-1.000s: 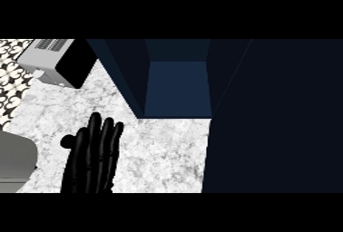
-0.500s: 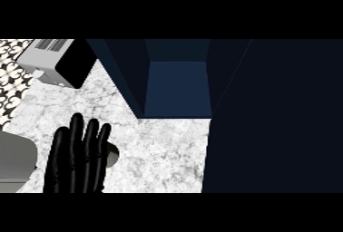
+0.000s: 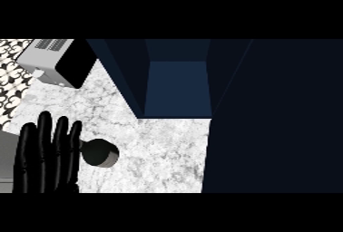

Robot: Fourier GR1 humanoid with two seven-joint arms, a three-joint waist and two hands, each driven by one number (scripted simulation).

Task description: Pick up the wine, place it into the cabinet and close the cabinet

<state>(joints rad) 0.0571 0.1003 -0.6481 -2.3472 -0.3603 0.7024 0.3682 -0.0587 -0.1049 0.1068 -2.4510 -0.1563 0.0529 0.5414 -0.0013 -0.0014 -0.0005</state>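
Note:
The wine bottle [image 3: 100, 152] shows as a dark round shape on the marble counter [image 3: 161, 154], seen from almost straight above. My left hand [image 3: 47, 154] is at the lower left, fingers straight and pointing up, its edge just left of the bottle and not curled round it. The dark blue cabinet [image 3: 178, 86] is open at the top centre and I see nothing in its blue inside. Its dark door [image 3: 275, 118] fills the right side of the view. My right hand does not show.
A grey appliance with a black front [image 3: 57, 63] stands at the back left of the counter. A patterned wall [image 3: 13, 77] runs along the far left. A grey surface [image 3: 7, 158] lies at the left edge, behind my hand.
My left hand has slid left, fingers still straight. The round dark bottle it covered before now shows beside it.

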